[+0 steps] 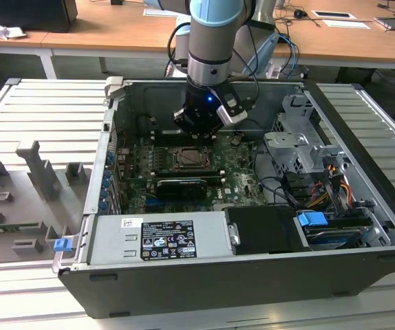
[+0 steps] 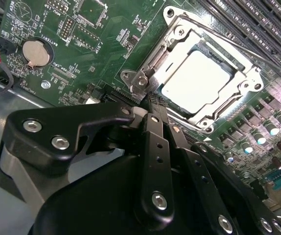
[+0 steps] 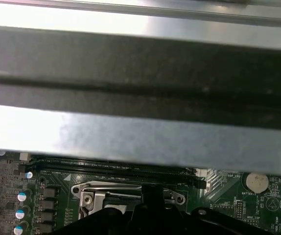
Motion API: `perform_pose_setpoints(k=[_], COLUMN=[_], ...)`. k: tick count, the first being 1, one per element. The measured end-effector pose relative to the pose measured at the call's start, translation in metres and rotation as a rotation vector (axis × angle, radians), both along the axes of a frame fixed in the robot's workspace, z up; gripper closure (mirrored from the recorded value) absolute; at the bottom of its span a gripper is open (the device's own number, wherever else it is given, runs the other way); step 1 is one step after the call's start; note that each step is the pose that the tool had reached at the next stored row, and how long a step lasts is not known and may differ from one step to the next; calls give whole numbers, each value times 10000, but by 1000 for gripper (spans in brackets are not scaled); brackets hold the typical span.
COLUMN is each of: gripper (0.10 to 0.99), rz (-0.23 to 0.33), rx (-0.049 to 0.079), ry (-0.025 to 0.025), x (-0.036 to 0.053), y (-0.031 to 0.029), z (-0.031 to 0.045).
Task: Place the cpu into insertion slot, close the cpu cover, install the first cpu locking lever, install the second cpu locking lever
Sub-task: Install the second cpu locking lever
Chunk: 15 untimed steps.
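The cpu (image 2: 199, 81) lies flat in the insertion slot (image 1: 187, 159) on the green motherboard, its pale metal top showing through the window of the cpu cover (image 2: 177, 34). The cover lies down over the chip. A thin locking lever rod (image 2: 228, 49) runs along the socket's side next to the memory slots. My gripper (image 2: 154, 104) hangs just above the socket's corner, by a silvery lever bracket (image 2: 141, 81). Its black fingers (image 2: 156, 142) are shut with nothing between them. In the exterior view the gripper (image 1: 199, 127) hovers over the far edge of the socket.
Long black memory slots (image 2: 258, 29) flank the socket, and a coin battery (image 2: 35, 53) sits on the board. The open case has a steel wall (image 1: 108, 158), a power supply (image 1: 163, 237) at the front and a drive cage (image 1: 297, 148) with cables (image 1: 321, 185). Grey fixtures (image 1: 39, 172) stand outside.
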<state>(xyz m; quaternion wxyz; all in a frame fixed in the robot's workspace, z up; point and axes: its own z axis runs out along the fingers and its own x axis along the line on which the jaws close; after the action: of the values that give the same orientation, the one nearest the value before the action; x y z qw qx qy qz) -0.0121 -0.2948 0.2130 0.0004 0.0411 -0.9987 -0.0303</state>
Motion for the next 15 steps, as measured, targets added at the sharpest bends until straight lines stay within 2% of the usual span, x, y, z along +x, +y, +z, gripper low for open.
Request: perform_pose_setpoints(k=[8, 13, 15], gripper=[980, 980, 980], rz=[0, 1, 1], rx=[-4, -1, 0], ry=[2, 0, 0], x=[0, 0, 0], y=[-27, -27, -43], z=[6, 97, 98])
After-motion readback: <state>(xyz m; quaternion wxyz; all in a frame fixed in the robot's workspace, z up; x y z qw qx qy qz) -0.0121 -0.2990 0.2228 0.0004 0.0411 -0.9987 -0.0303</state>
